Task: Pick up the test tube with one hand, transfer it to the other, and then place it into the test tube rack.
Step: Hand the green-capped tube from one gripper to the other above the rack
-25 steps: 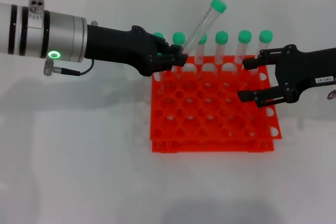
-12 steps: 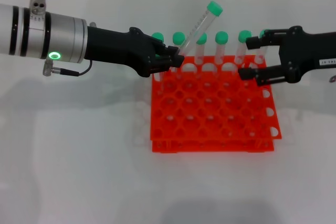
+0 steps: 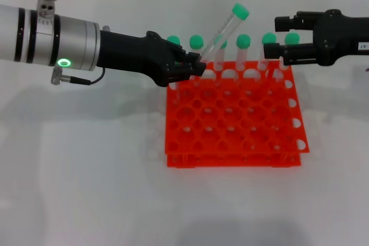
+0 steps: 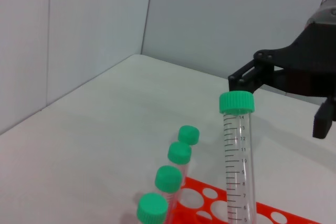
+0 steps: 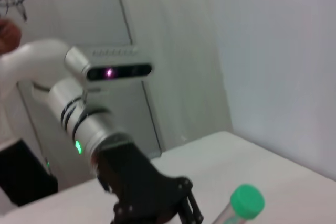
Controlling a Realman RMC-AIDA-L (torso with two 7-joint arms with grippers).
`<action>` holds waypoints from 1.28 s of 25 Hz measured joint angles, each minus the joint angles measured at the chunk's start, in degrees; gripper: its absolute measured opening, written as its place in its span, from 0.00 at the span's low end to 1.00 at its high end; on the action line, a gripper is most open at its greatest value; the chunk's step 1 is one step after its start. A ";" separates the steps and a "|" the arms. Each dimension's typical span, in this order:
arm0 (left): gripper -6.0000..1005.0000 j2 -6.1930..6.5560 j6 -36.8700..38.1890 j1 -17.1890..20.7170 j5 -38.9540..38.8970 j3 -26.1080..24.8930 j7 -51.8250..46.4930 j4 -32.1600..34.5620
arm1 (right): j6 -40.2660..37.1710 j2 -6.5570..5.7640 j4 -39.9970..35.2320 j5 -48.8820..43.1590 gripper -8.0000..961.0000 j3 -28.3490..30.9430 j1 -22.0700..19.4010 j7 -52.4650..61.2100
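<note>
Head view: left tool (image 3: 199, 67) pinches test tube (image 3: 223, 31); right tool (image 3: 275, 41) spread nearby.

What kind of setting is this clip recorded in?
Probably a lab-style test bench: a plain white table holds an orange-red test tube rack with green-capped tubes standing in its back row. The left gripper holds a graduated test tube, and the right gripper waits open beside it.

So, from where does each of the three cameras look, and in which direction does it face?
Head view: above, facing forward and down at the test tube rack; both arms show, left gripper shut on the test tube, right gripper open.
Left wrist view: faces along the tube toward the right gripper.
Right wrist view: faces the left gripper.
All share the tube's green cap.
</note>
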 joint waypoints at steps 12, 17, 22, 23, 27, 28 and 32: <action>0.25 -0.54 -0.06 -0.51 0.06 0.02 0.60 -0.09 | 1.94 0.65 11.96 11.42 0.82 -0.54 1.12 -4.76; 0.25 -0.68 -0.45 -0.60 0.06 0.02 0.62 -0.09 | 2.83 1.00 16.87 15.83 0.82 -0.61 1.49 -9.22; 0.26 -0.79 -0.59 -0.68 0.06 0.02 0.63 -0.09 | 4.79 1.20 21.31 17.70 0.80 -1.42 2.81 -12.83; 0.26 -0.81 -0.59 -0.70 0.06 0.01 0.66 -0.09 | 5.07 1.23 22.72 18.18 0.80 -1.53 3.28 -13.76; 0.26 -0.93 -0.62 -0.75 0.06 0.01 0.84 -0.09 | 5.71 1.30 25.65 20.12 0.79 -1.87 4.16 -16.17; 0.26 -0.96 -0.64 -0.81 0.06 0.02 0.89 -0.09 | 5.78 1.33 26.21 20.75 0.79 -2.07 4.21 -16.75; 0.26 -1.00 -0.67 -1.04 0.06 0.01 0.98 -0.09 | 5.87 1.42 27.51 21.94 0.78 -2.40 4.24 -18.07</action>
